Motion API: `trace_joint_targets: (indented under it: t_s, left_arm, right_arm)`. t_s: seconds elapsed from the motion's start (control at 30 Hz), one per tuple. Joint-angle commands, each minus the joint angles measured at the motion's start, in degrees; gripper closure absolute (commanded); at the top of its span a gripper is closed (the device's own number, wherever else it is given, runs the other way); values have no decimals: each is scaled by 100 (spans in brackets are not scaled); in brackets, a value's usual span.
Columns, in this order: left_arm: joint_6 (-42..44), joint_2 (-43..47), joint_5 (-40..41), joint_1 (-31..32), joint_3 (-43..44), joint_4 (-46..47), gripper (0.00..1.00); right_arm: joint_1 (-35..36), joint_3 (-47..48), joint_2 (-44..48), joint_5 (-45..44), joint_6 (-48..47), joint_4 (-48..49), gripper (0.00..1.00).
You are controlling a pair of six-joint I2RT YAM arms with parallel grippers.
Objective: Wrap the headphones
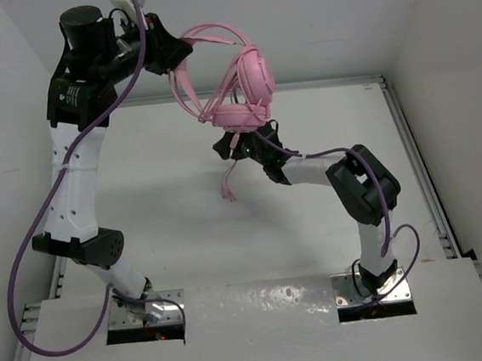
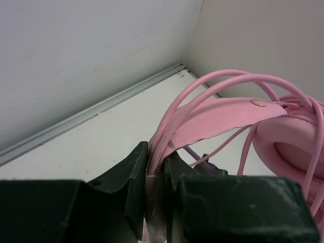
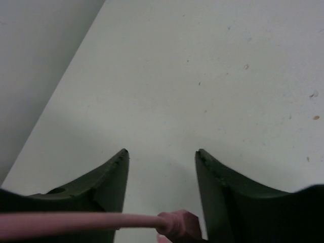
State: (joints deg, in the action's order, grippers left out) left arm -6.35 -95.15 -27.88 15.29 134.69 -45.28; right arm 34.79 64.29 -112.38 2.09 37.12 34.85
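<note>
Pink headphones [image 1: 244, 82]: smooth plastic, the headband [image 2: 223, 119] with a slight sheen and a small shiny rivet [image 2: 259, 103]; the cord [image 3: 76, 221] is smooth, matt and rubbery-looking. Left gripper [image 2: 154, 157] and right gripper [image 3: 162, 152]: matt black plastic, edges faintly rough. Table [image 1: 183, 195]: white, matt, lightly speckled; near-edge base plates [image 1: 147, 313] are bare metal, with a glossy white panel [image 1: 261, 298] between them.

Wht table [image 1: 187, 237], plain wht walls [image 1: 311, 20].

White arms [image 1: 75, 184], black joints, trailing purple cables [image 1: 33, 230].
</note>
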Motion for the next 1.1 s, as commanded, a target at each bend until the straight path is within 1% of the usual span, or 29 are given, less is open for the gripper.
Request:
trace_joint_targets:
  t_s: [0.0, 0.03, 0.07, 0.13, 0.17, 0.2, 0.23, 0.3, 0.33, 0.37, 0.4, 0.43, 0.47, 0.5, 0.53, 0.63, 0.67, 0.7, 0.73, 0.77, 0.8, 0.83, 0.87, 0.9, 0.93, 0.97, 1.0, 1.03, 1.07]
  left_arm:
    - [-428, -12, -25, -8, 311, 494, 100]
    - [-455, -12, -7, -8, 338, 493, 100]
    - [-551, -21, 176, -17, 390, 493, 100]
    - [-726, -47, 475, -43, 435, 476, 100]
    - [-910, -73, 633, -61, 470, 459, 100]
    - [-1008, -117, 922, -79, 514, 441, 100]
    - [-1130, -135, 1020, -140, 523, 458, 100]
    - [-1596, -231, 961, -393, 488, 641, 100]
    - [-1980, -266, 908, -491, 479, 747, 100]
    - [-2176, -345, 846, -605, 444, 922, 100]
    - [-2352, -389, 837, -806, 435, 994, 100]
    - [-2701, -468, 802, -1000, 418, 1081, 100]
    - [-2888, -504, 784, -1002, 391, 1100, 100]
    - [-3037, -530, 749, -1149, 339, 1135, 100]
    - [-3265, -539, 697, -1212, 277, 1179, 100]
    - [-3346, -566, 722, -1291, 5, 1214, 100]
    - [-3355, -566, 749, -1309, -152, 1214, 100]
    - [-3338, -557, 740, -1344, -224, 1223, 100]
    - [-3120, -548, 801, -1344, -337, 1214, 100]
    - [-2909, -522, 1002, -1336, -408, 1179, 100]
    - [-2716, -487, 1117, -1327, -513, 1170, 100]
    - [-2226, -391, 1275, -1309, -775, 1249, 100]
    - [-1926, -338, 1407, -1274, -917, 1267, 100]
    - [-1348, -207, 1591, -1248, -1301, 1302, 100]
    - [-1151, -118, 1645, -1230, -1540, 1302, 100]
    - [-967, -56, 1680, -1230, -1734, 1276, 100]
    - [-617, 5, 1741, -1230, -1962, 1197, 100]
    - [-500, 32, 1977, -1230, -2069, 1040, 100]
    - [-412, 49, 2101, -1247, -2148, 1012, 100]
  right_arm:
    - [134, -22, 14, -621, -21, 286, 49]
    - [151, -31, 5, -735, -21, 181, 59]
    - [195, -39, -3, -910, 14, 119, 75]
    - [230, -83, -21, -982, 136, -39, 86]
    - [291, -84, -56, -939, 172, -92, 88]
    - [318, -84, -65, -886, 207, -162, 87]
    - [414, -84, -65, -877, 268, -302, 87]
    - [555, -84, 22, -868, 217, -521, 90]
    - [721, -75, 75, -877, 138, -601, 91]
    - [836, -75, 241, -903, 33, -820, 96]
    - [1124, -66, 347, -1190, -290, -952, 99]
    - [1466, -92, 583, -1689, -755, -1197, 100]
    - [1470, -110, 698, -1694, -759, -1287, 100]
    - [1835, -136, 795, -2286, -1290, -1366, 100]
    - [2013, -154, 892, -2588, -1565, -1463, 100]
    - [2629, -163, 1130, -3571, -2480, -1814, 100]
    - [2734, -23, 1156, -3732, -2647, -2189, 100]
    - [2927, 82, 1157, -3846, -2980, -2419, 100]
    - [3007, 205, 1157, -4004, -3131, -2683, 100]
    - [3086, 520, 1139, -3979, -3245, -3260, 100]
    - [3174, 749, 1122, -3849, -3464, -3596, 100]
    - [3210, 1317, 1043, -3569, -3571, -4435, 100]
    - [3236, 1645, 990, -3401, -3598, -4922, 100]
    - [3262, 2031, 816, -3216, -3607, -5388, 100]
    - [3263, 2853, 692, -2884, -3607, -5914, 100]
    - [3263, 3235, 560, -2863, -3459, -6859, 100]
    - [3271, 3587, 350, -2837, -3353, -7269, 100]
    - [3263, 3964, 313, -2854, -3248, -7595, 100]
    - [3271, 4003, 330, -3089, -2977, -7955, 100]
